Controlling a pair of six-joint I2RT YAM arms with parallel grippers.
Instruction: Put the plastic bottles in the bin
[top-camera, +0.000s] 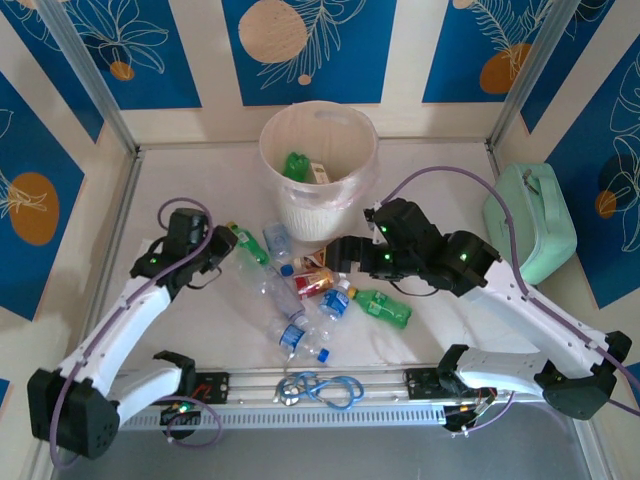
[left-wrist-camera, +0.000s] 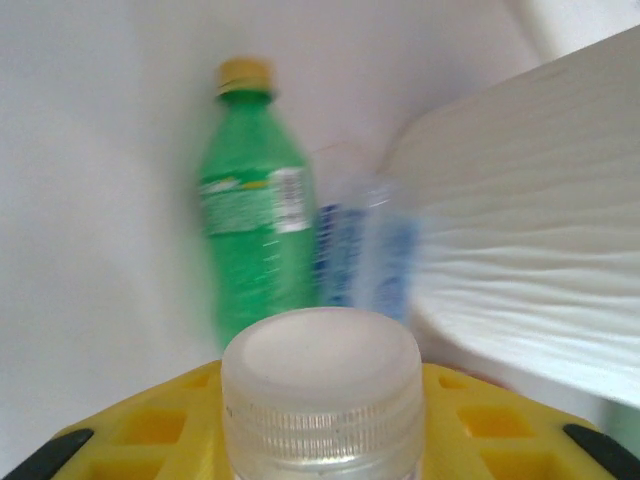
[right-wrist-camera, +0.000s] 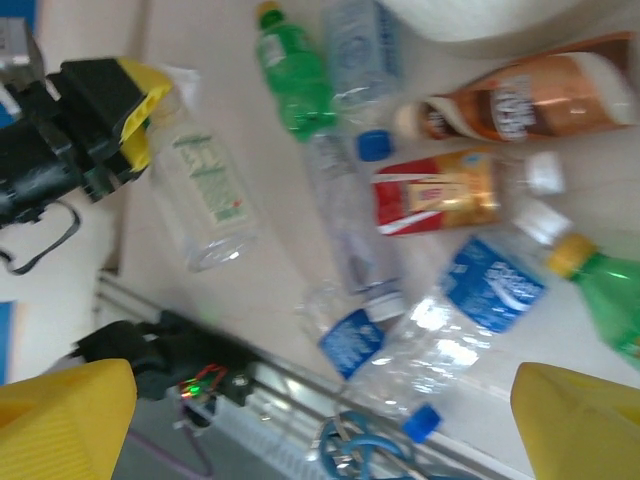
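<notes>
My left gripper is shut on the neck of a clear bottle held above the table; its pale cap sits between the yellow fingers. Beyond it lie a green bottle with a yellow cap and a blue-labelled clear one, next to the bin's white wall. My right gripper hangs open above the pile of bottles, with a blue-labelled clear bottle and a red-labelled one below it. The bin holds a green bottle.
A mint-green case stands at the right wall. A blue looped cord lies on the metal rail at the near edge. A green bottle lies at the pile's right side. Side walls close in the table.
</notes>
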